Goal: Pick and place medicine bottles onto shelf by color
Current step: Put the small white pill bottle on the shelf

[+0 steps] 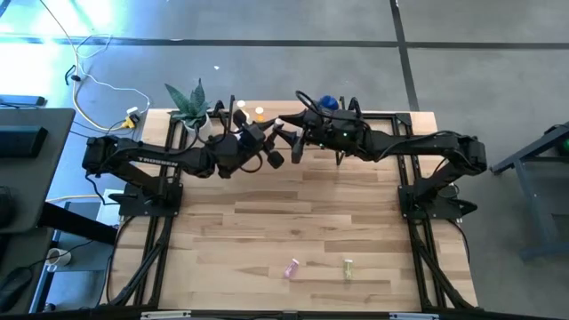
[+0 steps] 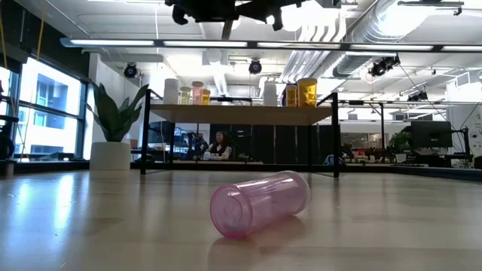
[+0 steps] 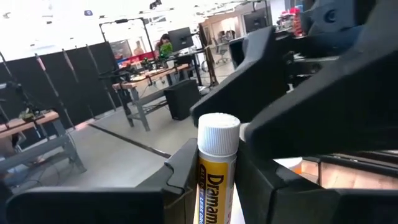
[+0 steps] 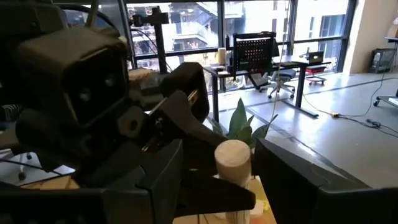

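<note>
Nearest the front edge of the surface (image 1: 267,222), a pink bottle (image 2: 260,203) lies on its side, with a yellow-green bottle (image 1: 348,268) beside it, also lying down. Farther back, above the far part of the surface, the two arms meet. The left hand (image 1: 283,124) is clamped shut on a yellow white-capped bottle (image 3: 216,168). The right hand (image 4: 233,180) faces it, its fingers spread on either side of the same bottle's cap. At the far edge stands the shelf (image 2: 241,114), carrying white-capped, pink and amber bottles, with a potted plant (image 2: 113,128) beside it.
</note>
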`<state>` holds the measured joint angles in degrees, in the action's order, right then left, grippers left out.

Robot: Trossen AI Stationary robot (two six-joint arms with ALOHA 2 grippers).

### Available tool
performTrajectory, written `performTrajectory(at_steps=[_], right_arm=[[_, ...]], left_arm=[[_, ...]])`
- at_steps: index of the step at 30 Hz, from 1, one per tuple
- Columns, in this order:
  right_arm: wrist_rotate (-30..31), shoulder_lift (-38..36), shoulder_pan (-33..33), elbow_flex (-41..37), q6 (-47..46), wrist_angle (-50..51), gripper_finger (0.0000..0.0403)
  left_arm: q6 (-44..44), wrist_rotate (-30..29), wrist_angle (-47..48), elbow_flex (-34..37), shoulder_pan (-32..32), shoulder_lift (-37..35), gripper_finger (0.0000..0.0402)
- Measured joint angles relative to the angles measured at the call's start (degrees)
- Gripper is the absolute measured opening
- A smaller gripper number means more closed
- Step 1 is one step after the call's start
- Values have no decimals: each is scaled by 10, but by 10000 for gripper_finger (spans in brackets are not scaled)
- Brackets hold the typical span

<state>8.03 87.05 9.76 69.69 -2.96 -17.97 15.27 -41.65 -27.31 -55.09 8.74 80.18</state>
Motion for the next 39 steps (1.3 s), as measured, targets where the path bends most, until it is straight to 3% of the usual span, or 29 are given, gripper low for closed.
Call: performTrajectory(at_steps=[8, 30, 39], right_arm=[[5, 0, 0, 0, -1, 2, 188], [5, 8, 0, 0, -49, 17, 55], [13, 8, 0, 0, -52, 19, 49]], left_arm=[[19, -13, 0, 0, -15, 0, 76], [33, -11, 6, 0, -16, 0, 77], [34, -13, 14, 0, -16, 0, 89]])
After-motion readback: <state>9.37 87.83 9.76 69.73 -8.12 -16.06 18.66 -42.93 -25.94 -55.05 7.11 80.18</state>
